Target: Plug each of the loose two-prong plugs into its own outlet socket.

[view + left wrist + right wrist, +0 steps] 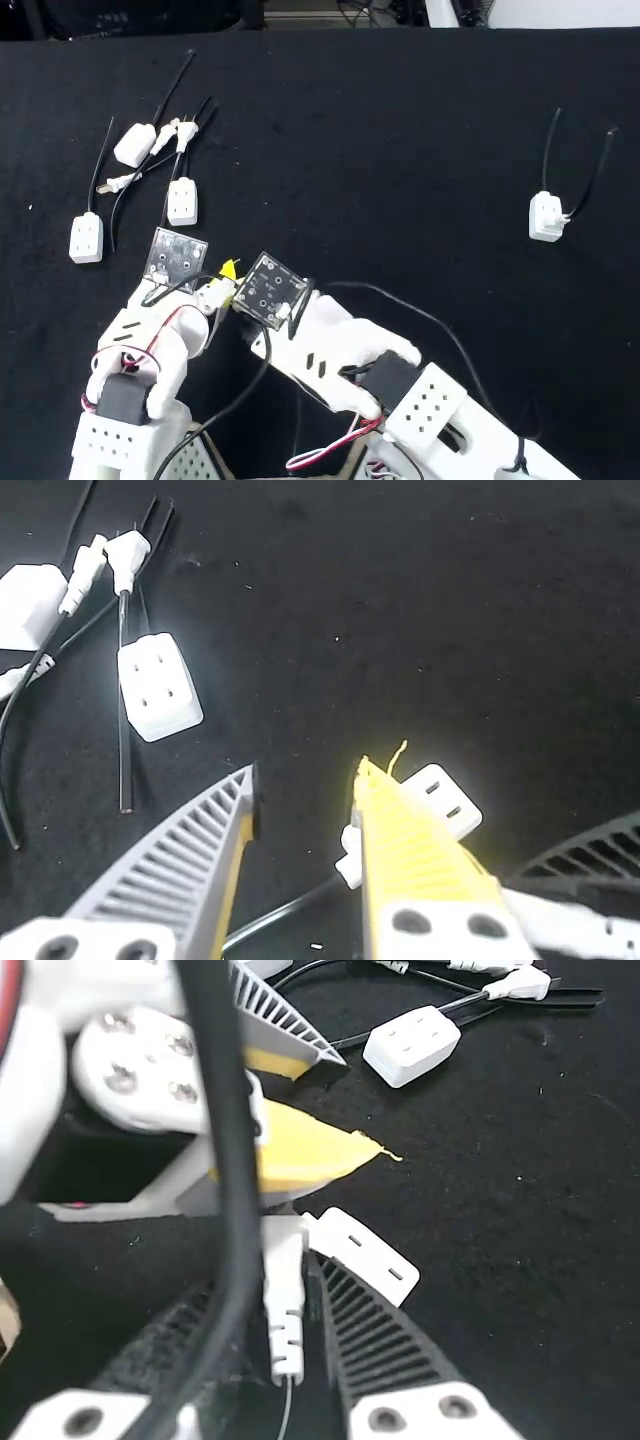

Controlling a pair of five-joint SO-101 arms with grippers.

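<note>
Right gripper (280, 1282) clamps the white plug (285, 1322) by its ribbed body, clear of the socket block (362, 1250), low between the two arms. It's light, hard, slick plastic, so pinch the flat sides. Left gripper (305, 770) gapes empty alongside. Far-right outlet (545, 216) looks filled; four-hole outlet (160, 685) lies vacant
</note>
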